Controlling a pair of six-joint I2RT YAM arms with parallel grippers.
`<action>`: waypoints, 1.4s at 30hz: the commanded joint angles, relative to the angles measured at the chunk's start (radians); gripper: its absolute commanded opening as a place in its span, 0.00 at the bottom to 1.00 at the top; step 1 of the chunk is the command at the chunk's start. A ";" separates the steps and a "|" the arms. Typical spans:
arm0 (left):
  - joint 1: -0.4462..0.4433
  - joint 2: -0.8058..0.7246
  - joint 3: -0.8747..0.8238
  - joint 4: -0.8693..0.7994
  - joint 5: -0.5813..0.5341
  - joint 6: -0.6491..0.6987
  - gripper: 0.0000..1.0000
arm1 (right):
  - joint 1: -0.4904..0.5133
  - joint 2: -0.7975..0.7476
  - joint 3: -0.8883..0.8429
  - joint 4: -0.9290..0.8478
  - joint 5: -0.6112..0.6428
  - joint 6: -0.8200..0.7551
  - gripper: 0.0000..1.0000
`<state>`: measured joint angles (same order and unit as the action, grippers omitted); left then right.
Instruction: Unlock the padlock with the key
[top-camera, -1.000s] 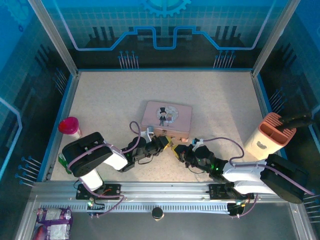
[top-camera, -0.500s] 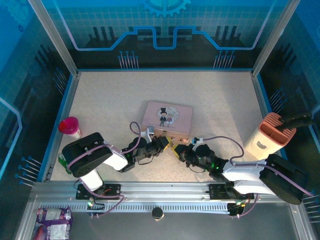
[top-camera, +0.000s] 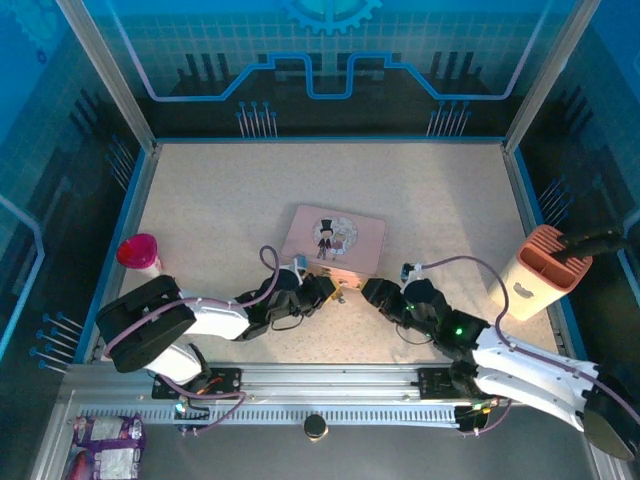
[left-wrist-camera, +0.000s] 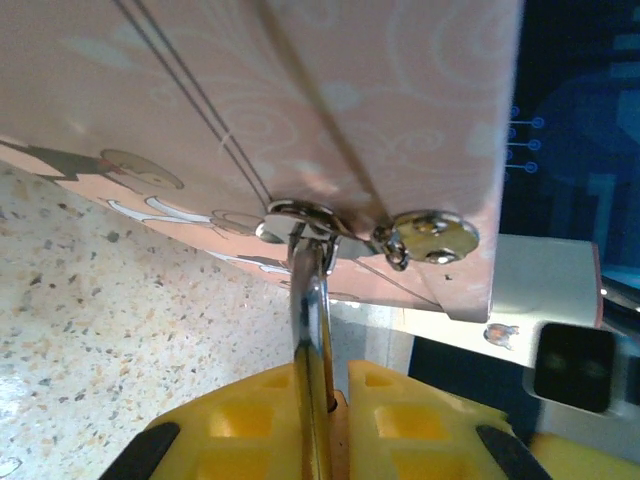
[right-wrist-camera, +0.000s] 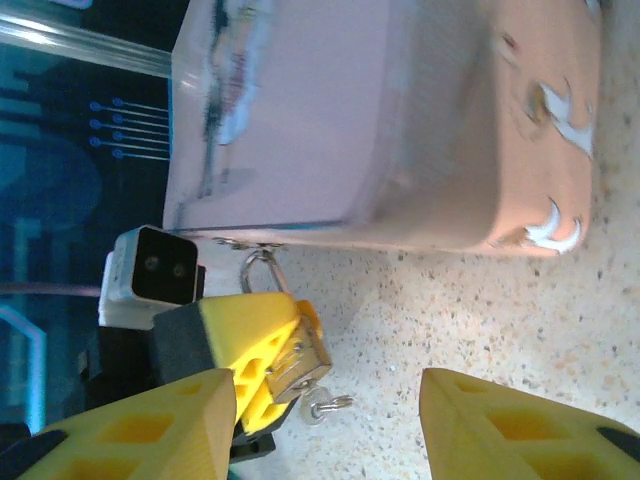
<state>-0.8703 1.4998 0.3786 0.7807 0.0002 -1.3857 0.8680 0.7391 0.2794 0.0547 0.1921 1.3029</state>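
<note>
Beside pink box (top-camera: 333, 240), left claw (top-camera: 328, 290) clamping padlock (right-wrist-camera: 300, 365), right claw (top-camera: 371, 291) spread

Near the middle of a speckled beige tabletop (top-camera: 430, 190), lying flat and slightly turned: a pink rectangular tin box (top-camera: 333, 240) with a cartoon couple on its lid. Standing by the left edge, a small white bottle with a magenta cap (top-camera: 138, 253); by the right edge, a tall peach plastic holder (top-camera: 535, 272) with a dark handle poking out. On the grey metal ledge (top-camera: 400, 440) below, a purple foil packet (top-camera: 108, 440) and a round black knob (top-camera: 316, 427).
</note>
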 joint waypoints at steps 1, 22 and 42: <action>0.010 -0.058 0.067 -0.066 -0.003 0.022 0.00 | 0.066 -0.032 0.084 -0.246 0.137 -0.379 0.50; 0.017 -0.156 0.125 -0.323 0.004 0.039 0.00 | 0.441 0.377 0.022 0.409 0.488 -1.228 0.43; 0.010 -0.181 0.123 -0.332 0.000 0.058 0.00 | 0.462 0.630 0.047 0.619 0.593 -1.280 0.31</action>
<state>-0.8585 1.3678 0.4633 0.3950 -0.0063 -1.3586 1.3178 1.3529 0.3092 0.5797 0.7273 0.0368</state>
